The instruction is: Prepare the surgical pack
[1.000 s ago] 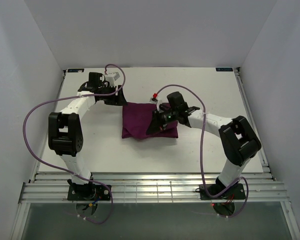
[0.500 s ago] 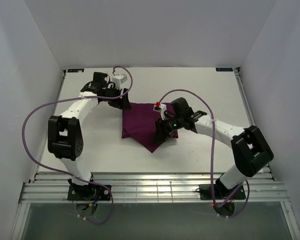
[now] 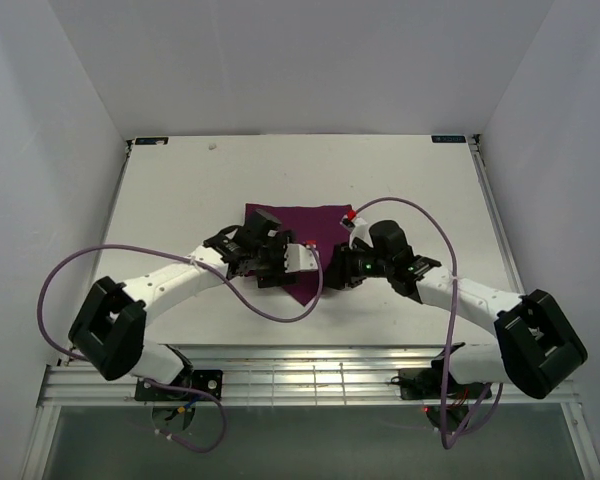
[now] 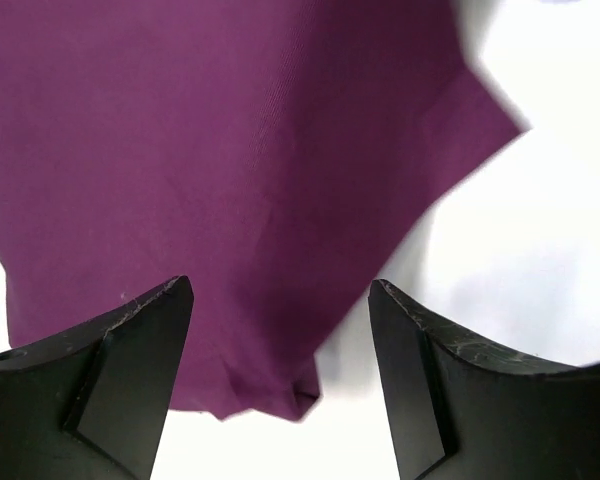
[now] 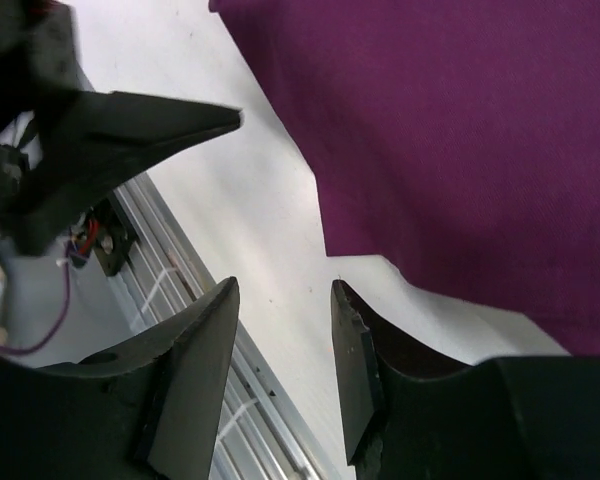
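Purple cloth of the surgical pack [image 3: 295, 222] lies in the middle of the table [image 3: 180, 190] as a flat shape, square along its far edge, with a pointed flap reaching towards the near edge. No tray, instruments or gauze show anywhere in these views. They may already be wrapped inside, though that cannot be told from the smooth surface. Both arms reach in over the near side of the cloth. The left gripper [image 4: 280, 285] hangs above the fabric near a small turned-under corner, its jaws wide apart and clamping nothing. The right gripper [image 5: 285, 287] sits just off the cloth's edge with its jaws partly apart, only bare table between them. By the look of it, the wrapping is partway done: the bundle is laid out and partly folded, but the loose flap has yet to be taken up and turned over, and neither gripper has hold of it.
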You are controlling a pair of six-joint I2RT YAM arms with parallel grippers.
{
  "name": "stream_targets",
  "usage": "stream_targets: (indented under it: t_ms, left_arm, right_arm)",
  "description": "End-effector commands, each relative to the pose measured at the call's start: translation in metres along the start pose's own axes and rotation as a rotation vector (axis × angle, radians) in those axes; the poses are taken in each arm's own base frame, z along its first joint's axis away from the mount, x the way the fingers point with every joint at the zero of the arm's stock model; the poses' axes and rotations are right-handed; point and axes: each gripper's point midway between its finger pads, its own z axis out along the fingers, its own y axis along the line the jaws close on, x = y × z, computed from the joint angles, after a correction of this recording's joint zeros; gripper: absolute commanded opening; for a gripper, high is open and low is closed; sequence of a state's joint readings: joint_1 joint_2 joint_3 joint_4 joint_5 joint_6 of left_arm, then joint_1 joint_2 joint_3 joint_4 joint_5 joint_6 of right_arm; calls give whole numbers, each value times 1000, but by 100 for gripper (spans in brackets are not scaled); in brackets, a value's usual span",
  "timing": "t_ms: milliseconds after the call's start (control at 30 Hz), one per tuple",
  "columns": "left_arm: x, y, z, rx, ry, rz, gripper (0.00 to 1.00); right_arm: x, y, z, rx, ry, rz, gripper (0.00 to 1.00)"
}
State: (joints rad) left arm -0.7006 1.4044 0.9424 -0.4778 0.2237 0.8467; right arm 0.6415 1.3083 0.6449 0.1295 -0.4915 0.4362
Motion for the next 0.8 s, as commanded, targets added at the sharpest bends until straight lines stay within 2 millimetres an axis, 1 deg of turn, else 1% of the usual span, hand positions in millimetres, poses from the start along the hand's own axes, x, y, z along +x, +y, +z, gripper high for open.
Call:
stream_targets:
  t_ms: [0, 67, 100, 167, 233, 267, 333, 367, 400, 467, 500, 600, 633, 667, 700, 767]
  left_arm:
    - [6, 29, 16, -127, 58, 140, 82]
    - [6, 32, 22, -152, 66, 150, 82]
    - [11, 29, 28, -137, 82, 151, 82]
    - [20, 22, 33, -112, 103, 155, 79]
    - [22, 17, 36, -96, 103, 161, 79]
    - [21, 18, 36, -96, 99, 161, 77]
    - [17, 21, 34, -100, 94, 140, 70]
    - [8, 28, 31, -113, 79, 132, 67]
    - [7, 27, 31, -102, 76, 121, 64]
    - [12, 22, 32, -86, 91, 113, 61]
    - [12, 21, 32, -84, 91, 117, 56]
    - [5, 22, 27, -87, 68, 111, 51]
    - [5, 23, 27, -87, 68, 104, 48]
    - [7, 21, 29, -82, 74, 106, 46]
    - [15, 17, 32, -72, 93, 113, 45]
    - [22, 17, 36, -84, 121, 116, 37]
  right_arm:
    - [-24, 8, -5, -14, -142, 39, 48]
    - [-22, 7, -8, -2, -151, 37, 47]
    - [-19, 6, -11, 4, -156, 34, 47]
    - [-18, 2, -14, 25, -166, 31, 47]
    - [-15, -2, -15, 40, -160, 32, 46]
    - [-16, -2, -16, 41, -161, 32, 45]
    - [-16, -1, -17, 36, -161, 29, 44]
    - [-16, 0, -17, 34, -161, 29, 44]
    - [-15, 0, -17, 32, -155, 30, 45]
    - [-13, -1, -16, 35, -147, 30, 45]
    - [-12, -2, -16, 35, -144, 30, 45]
    - [-12, 0, -15, 26, -138, 23, 44]
    - [-13, 0, -15, 26, -140, 21, 45]
    - [-12, -1, -14, 27, -137, 19, 45]
    - [-12, -1, -14, 29, -137, 18, 45]
    - [-12, -3, -13, 33, -133, 20, 45]
